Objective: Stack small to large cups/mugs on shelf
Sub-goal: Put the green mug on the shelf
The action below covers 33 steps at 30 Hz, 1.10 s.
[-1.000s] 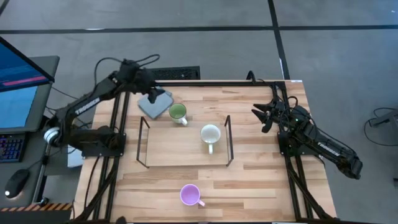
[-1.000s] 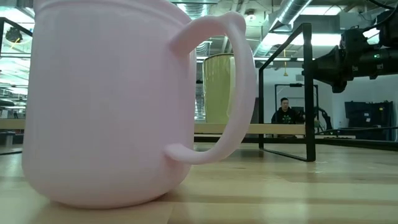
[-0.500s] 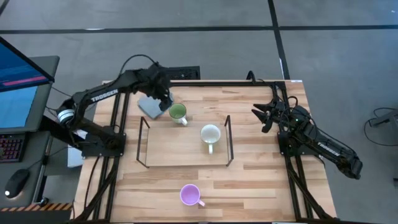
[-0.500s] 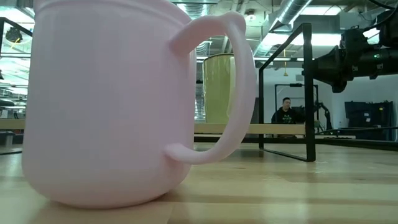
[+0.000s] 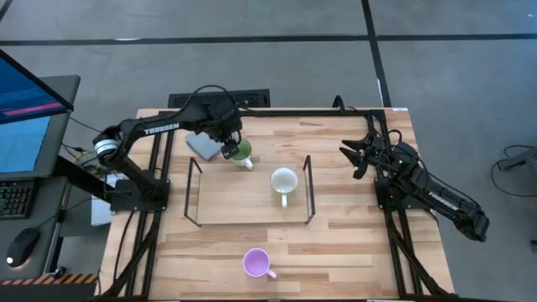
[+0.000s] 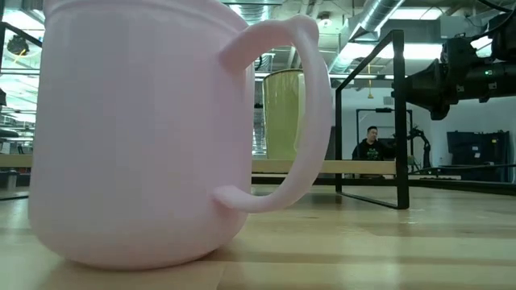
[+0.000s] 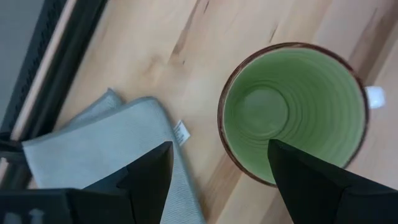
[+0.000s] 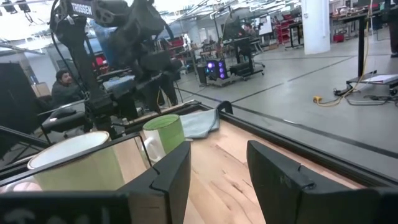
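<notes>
- The surface [image 5: 352,243] is pale wood planking inside a black frame, and it carries everything named here.
- The shelf [image 5: 192,191], a low rack of thin dark wire with upright ends, stands in the middle of the surface.
- My left arm reaches in from the far left corner and puts my left pincer [image 5: 228,148] over the near edge of the green mug.
- My left pincer [image 7: 217,168] is part open and grips nothing; in the wrist view one finger lies over the cloth and the bare wood, the other over the green mug's rim, and I cannot tell whether it touches.
- My right arm waits at the right edge, my right pincer [image 5: 351,153] pointing toward the shelf, fingers part open with nothing between them.
- The cloth [image 5: 201,144], grey and folded, lies at the far left of the surface, just beside the green mug.
- The white mug [image 5: 284,181] stands upright inside the shelf, near its right end, handle toward the near edge.
- The green mug [image 5: 242,153] stands upright just behind the shelf's far rail, outside it, its handle to the right.
- The purple mug [image 5: 256,262] stands upright near the front edge, well apart from the shelf, handle to the right; it fills the low view [image 6: 145,137].
- A person [image 6: 370,145] sits far off in the room behind.
</notes>
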Each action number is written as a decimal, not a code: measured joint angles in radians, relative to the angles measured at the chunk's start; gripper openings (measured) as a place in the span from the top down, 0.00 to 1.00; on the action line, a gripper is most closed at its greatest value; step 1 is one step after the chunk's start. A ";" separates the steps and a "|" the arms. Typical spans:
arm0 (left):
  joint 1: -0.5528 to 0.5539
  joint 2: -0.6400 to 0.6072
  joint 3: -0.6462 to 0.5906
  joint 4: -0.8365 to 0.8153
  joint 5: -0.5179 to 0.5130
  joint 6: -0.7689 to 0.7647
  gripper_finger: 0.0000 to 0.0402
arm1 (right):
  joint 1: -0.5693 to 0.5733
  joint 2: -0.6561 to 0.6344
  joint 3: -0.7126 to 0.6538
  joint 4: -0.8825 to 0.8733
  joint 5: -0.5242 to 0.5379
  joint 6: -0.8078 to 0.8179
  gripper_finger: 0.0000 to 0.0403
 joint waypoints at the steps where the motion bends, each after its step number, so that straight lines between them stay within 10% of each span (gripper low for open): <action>1: 0.000 0.010 0.000 0.002 0.000 -0.008 0.37 | 0.000 0.000 0.000 0.000 0.000 0.000 0.56; 33: 0.003 0.088 0.000 0.011 -0.020 -0.033 0.41 | 0.000 0.000 0.000 -0.014 0.000 0.001 0.56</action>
